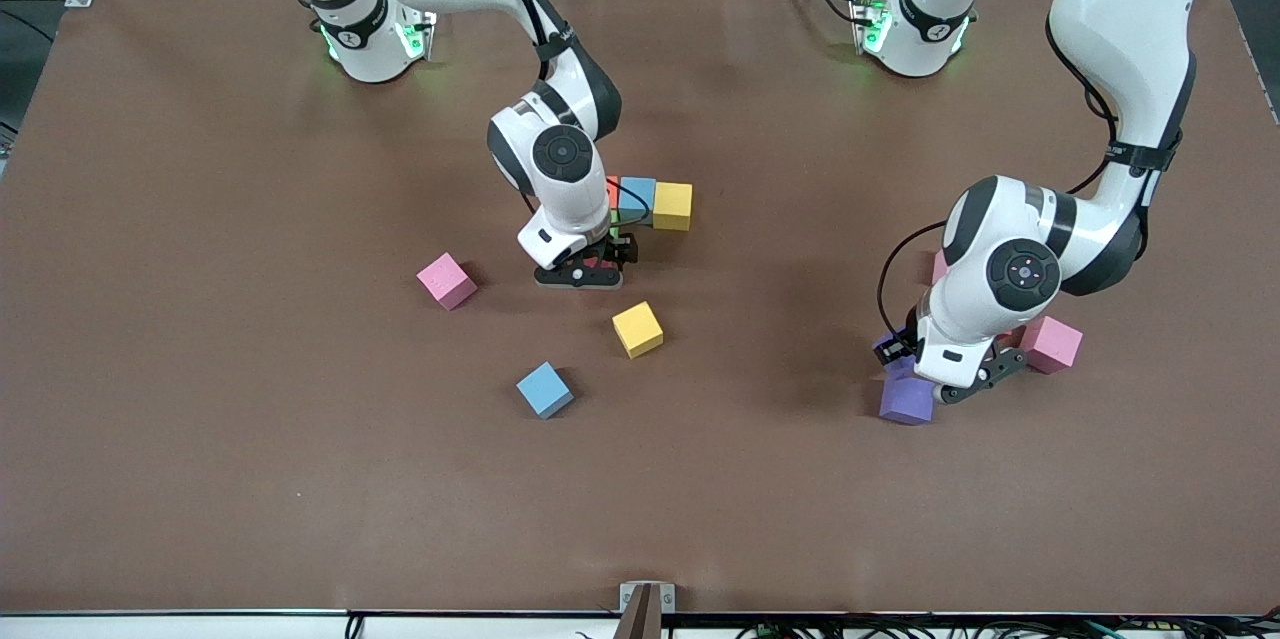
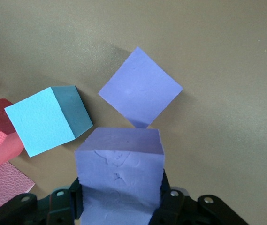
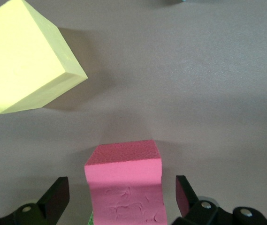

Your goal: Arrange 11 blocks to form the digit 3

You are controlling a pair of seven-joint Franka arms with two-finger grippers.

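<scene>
Right wrist view: the right gripper [image 3: 123,199] was seen with its fingers [image 3: 57,194] spread wide, a red block [image 3: 126,183] standing between them with a gap at each side, so nothing was gripped. A loose yellow block [image 3: 27,58] lay near it on the brown table [image 3: 194,93]. From the front view, this gripper [image 1: 588,269] was set low at the table, just nearer the camera than a short row made of an orange block [image 1: 612,191], a blue block [image 1: 637,199] and a yellow block [image 1: 672,206]; a sliver of a green block [image 1: 613,231] was visible beside the wrist. The loose yellow block [image 1: 637,329] and another blue block [image 1: 545,389] lay nearer the camera still, well apart from the row, and a pink cube [image 1: 447,280] lay toward the right arm's end.

The left gripper [image 2: 120,204] was pinched on a purple block [image 2: 119,176], its fingers pressed against two opposite faces. A second purple block [image 2: 140,86] and a third blue block [image 2: 46,119] lay just past the held one. In the front view the left gripper [image 1: 940,374] was over the left arm's end of the table, with the second purple block [image 1: 906,401] and another pink cube [image 1: 1050,344] beside it.
</scene>
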